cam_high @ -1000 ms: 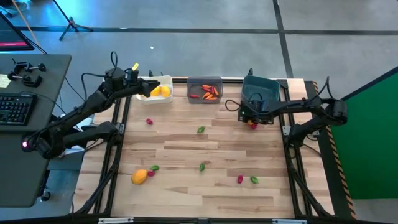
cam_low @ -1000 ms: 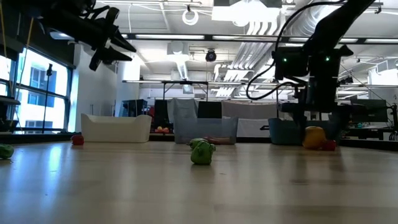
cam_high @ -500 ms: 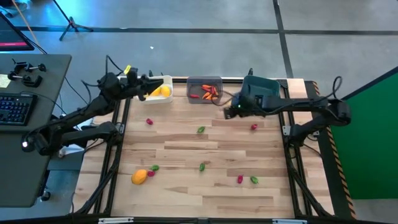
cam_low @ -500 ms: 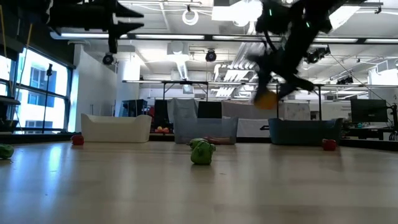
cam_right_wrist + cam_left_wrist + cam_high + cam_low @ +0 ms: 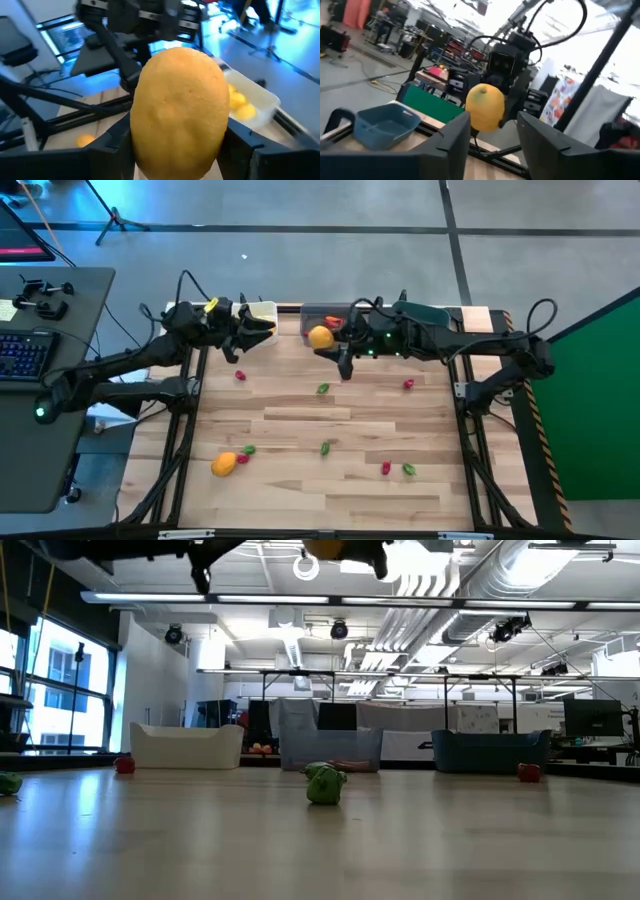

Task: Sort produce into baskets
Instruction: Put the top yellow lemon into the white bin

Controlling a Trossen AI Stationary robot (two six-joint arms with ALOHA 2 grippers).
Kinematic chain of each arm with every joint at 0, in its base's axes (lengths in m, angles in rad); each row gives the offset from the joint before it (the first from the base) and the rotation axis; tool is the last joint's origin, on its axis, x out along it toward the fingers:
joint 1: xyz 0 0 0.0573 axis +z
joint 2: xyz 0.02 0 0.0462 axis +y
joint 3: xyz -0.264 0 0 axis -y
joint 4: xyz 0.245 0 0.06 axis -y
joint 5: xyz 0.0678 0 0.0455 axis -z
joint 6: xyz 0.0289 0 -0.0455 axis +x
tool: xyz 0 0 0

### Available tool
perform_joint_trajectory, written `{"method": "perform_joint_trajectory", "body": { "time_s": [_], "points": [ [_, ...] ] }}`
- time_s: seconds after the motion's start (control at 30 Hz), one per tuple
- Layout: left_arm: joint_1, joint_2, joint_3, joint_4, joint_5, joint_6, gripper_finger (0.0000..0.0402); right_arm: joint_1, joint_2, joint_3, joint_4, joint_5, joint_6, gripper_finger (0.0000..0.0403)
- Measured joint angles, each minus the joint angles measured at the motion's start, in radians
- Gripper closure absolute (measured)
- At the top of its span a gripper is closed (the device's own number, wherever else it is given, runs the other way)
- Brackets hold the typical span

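My right gripper (image 5: 330, 342) is high above the table in front of the grey bin (image 5: 330, 313), shut on a round yellow-orange fruit (image 5: 320, 337). My left gripper (image 5: 258, 330) stands open and level by the white bin (image 5: 264, 310), pointing at that fruit (image 5: 485, 106), with nothing between its fingers. The teal bin (image 5: 490, 751) stands at the far right, mostly under my right arm in the high view. Loose pieces lie on the table: a red one (image 5: 241, 375), a green one (image 5: 323, 388), another red one (image 5: 408, 384). My right gripper pinches the fruit between its two fingers (image 5: 117, 145), one on each of the fruit's opposite sides (image 5: 145, 125). The fingers come about level from the table's right. The fruit is lifted clear, high over the table.
An orange fruit (image 5: 224, 464) with small green and red bits lies near the left front. A green piece (image 5: 325, 447), a red one (image 5: 386, 468) and a green one (image 5: 409, 469) lie toward the near edge. Yellow fruits lie in the white bin (image 5: 240, 105), orange-red pieces in the grey one.
My right gripper has shut on the yellow-orange fruit beside the teal bin, lifted it clear and carried it up and toward the table's left, rolling as it went. My left gripper has swung from the white bin's left end toward the right and tipped up to level.
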Motion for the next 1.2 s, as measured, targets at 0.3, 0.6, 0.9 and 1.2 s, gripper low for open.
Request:
{"method": "perform_joint_trajectory", "body": {
  "time_s": [0.3,0.6,0.9,1.2],
  "points": [
    [-0.147,0.185,0.276,-0.193,-0.042,0.21,0.0169,0.019,0.074,0.123,-0.001,-0.062,-0.088,0.0218],
    [-0.2,0.317,0.423,-0.329,-0.126,0.359,0.0156,0.019,0.074,0.125,-0.001,-0.07,-0.115,0.0218],
    [-0.225,0.38,0.474,-0.333,-0.074,0.369,0.0162,0.021,0.073,0.125,0.0,-0.079,-0.123,0.0218],
    [-0.228,0.379,0.475,-0.342,-0.069,0.369,0.0238,0.021,0.073,0.125,0.001,-0.087,-0.121,0.0203]
  ]
}}
